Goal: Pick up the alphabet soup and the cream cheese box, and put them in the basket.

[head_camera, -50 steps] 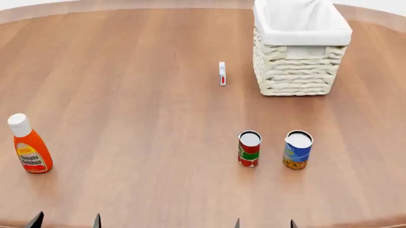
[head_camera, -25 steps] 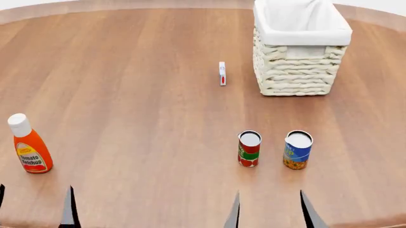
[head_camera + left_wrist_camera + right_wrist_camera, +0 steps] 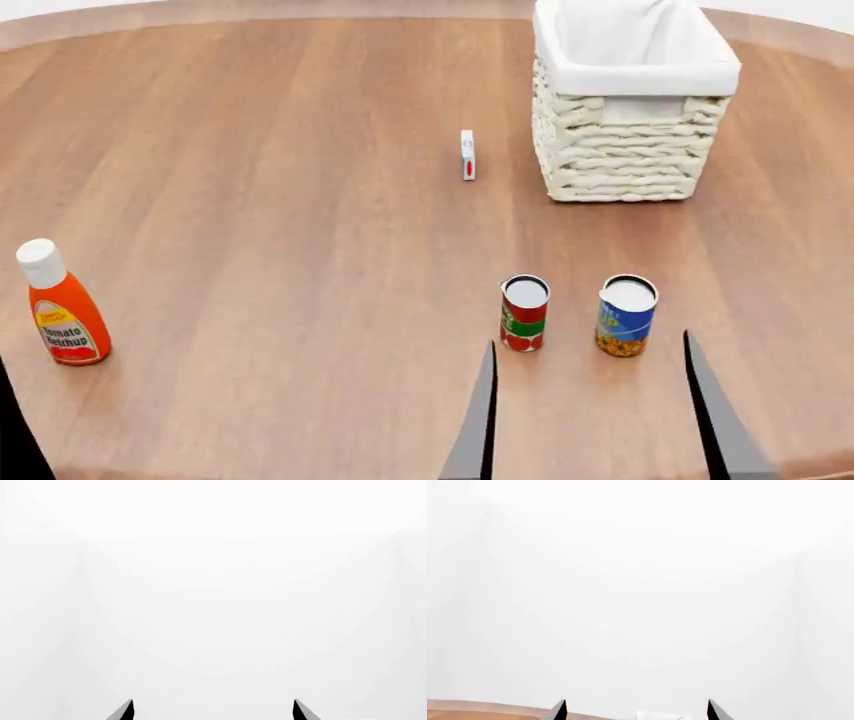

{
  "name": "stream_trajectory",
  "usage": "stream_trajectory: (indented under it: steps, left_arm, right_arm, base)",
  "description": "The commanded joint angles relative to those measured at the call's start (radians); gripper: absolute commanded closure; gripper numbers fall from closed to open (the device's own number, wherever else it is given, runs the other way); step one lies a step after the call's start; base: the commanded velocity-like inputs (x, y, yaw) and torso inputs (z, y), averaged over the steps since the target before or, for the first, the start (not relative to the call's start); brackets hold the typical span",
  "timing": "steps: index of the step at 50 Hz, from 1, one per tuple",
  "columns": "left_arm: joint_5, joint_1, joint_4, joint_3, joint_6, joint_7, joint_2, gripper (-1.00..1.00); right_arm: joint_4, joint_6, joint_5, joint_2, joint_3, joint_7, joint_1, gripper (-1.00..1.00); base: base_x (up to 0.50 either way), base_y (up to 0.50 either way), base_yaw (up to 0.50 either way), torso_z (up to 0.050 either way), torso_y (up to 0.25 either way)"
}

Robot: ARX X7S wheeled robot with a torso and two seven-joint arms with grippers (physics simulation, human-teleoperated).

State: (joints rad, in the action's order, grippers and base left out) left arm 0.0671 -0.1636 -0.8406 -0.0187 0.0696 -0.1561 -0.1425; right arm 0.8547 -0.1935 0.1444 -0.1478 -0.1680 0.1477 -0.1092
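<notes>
The alphabet soup (image 3: 626, 315) is a blue and yellow can standing at the near right of the table. The cream cheese box (image 3: 467, 155) stands on edge farther back, just left of the basket (image 3: 627, 150). My right gripper (image 3: 590, 340) is open and empty. Its two dark fingers rise from the bottom edge of the head view, either side of the soup can and nearer to me than it. In the right wrist view the right gripper (image 3: 636, 702) shows only its tips. My left gripper (image 3: 213, 702) is open and faces blank white. One of its fingers (image 3: 16, 430) shows at the bottom left of the head view.
A red and green can (image 3: 525, 313) stands just left of the soup, close to the right gripper's left finger. A ketchup bottle (image 3: 60, 315) stands at the near left. The round wooden table (image 3: 267, 200) curves away at the back.
The right gripper's fingers have come farther up into the head view, now reaching level with the cans. The left gripper's fingers have slid left, and only one shows at the corner.
</notes>
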Motion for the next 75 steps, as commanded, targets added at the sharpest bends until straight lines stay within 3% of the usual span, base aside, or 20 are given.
stream_trajectory:
  steps: [1,16,75]
  left_arm:
    - [0.002,-0.018,-0.066,0.002,-0.02,-0.019,-0.016,-1.0]
    - [-0.013,-0.017,-0.061,-0.017,-0.021,-0.035,-0.029,-1.0]
    - [-0.012,-0.033,-0.06,-0.038,-0.039,-0.09,-0.077,-1.0]
  right_arm:
    - [0.066,0.012,0.008,-0.017,-0.012,0.016,-0.015,-1.0]
    - [0.054,-0.01,-0.007,-0.031,-0.021,0.018,-0.011,-1.0]
    - [0.057,-0.005,-0.042,-0.071,-0.046,0.054,-0.015,-1.0]
  base:
    - [0.0,0.0,0.0,0.0,0.0]
    - [0.03,0.0,0.0,0.0,0.0]
    - [0.27,0.0,0.0,0.0,0.0]
